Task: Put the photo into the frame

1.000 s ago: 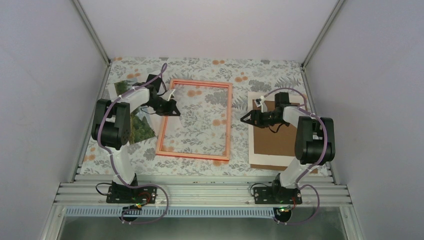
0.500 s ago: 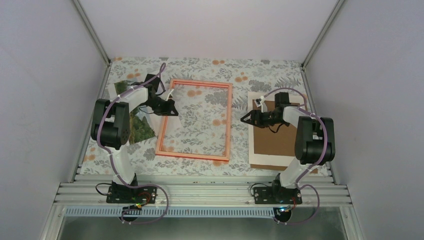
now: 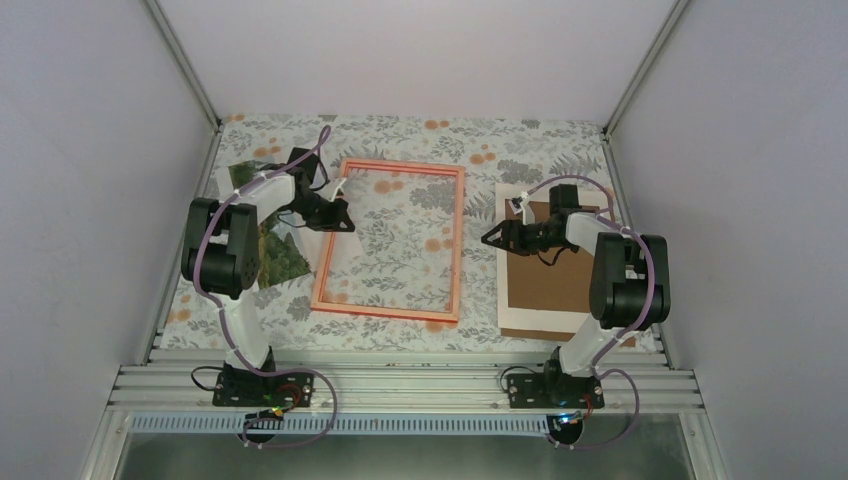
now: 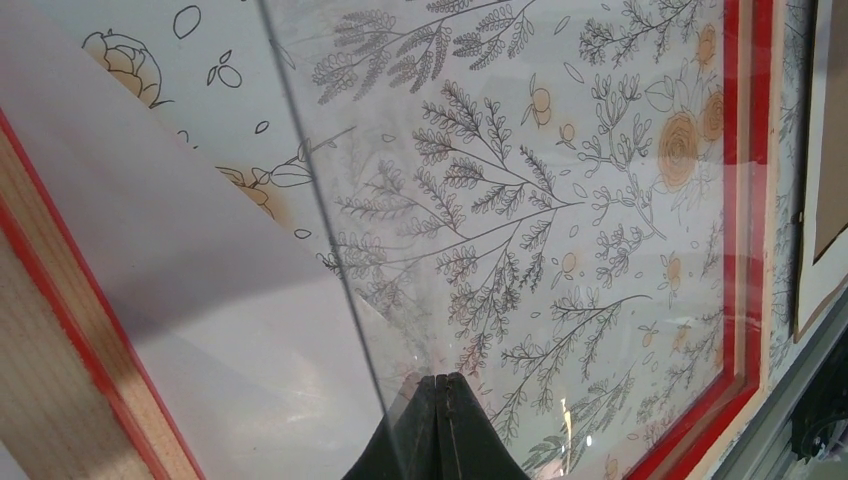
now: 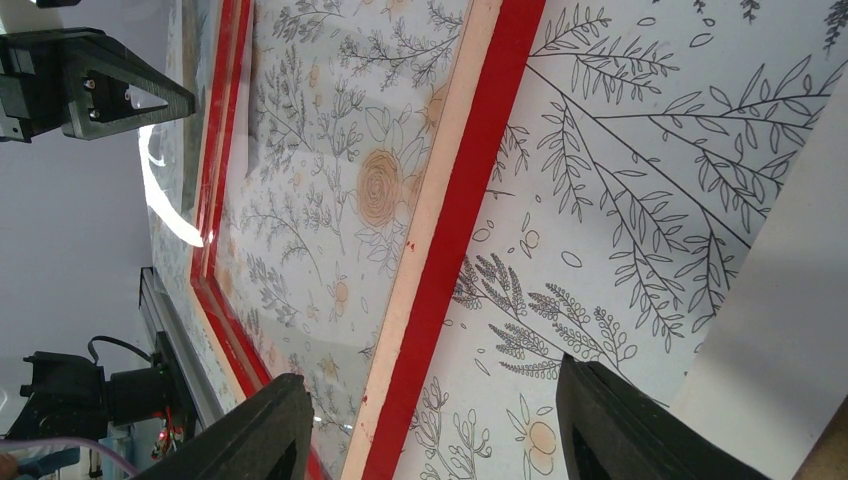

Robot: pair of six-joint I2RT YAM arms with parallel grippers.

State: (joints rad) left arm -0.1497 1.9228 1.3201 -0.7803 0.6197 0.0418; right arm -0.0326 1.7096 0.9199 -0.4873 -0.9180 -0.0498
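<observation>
The photo (image 3: 283,262) lies flat just left of the frame (image 3: 458,250), partly under the left arm (image 3: 225,250). It is likely light, floppy paper, best pinched at a free corner. The frame holds no print; floral cloth (image 3: 400,130) shows through. The left gripper (image 4: 441,378) is closed tight at the clear pane's (image 4: 337,235) edge, though whether it grips the pane is unclear. The right gripper (image 5: 430,420) hangs half-open and empty.

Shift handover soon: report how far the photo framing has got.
Done: backing board lies out, right of the frame. In hand: left end effector pinches the clear pane, tilted up; right end effector open. Left: photo lies outside, beside the frame.
</observation>
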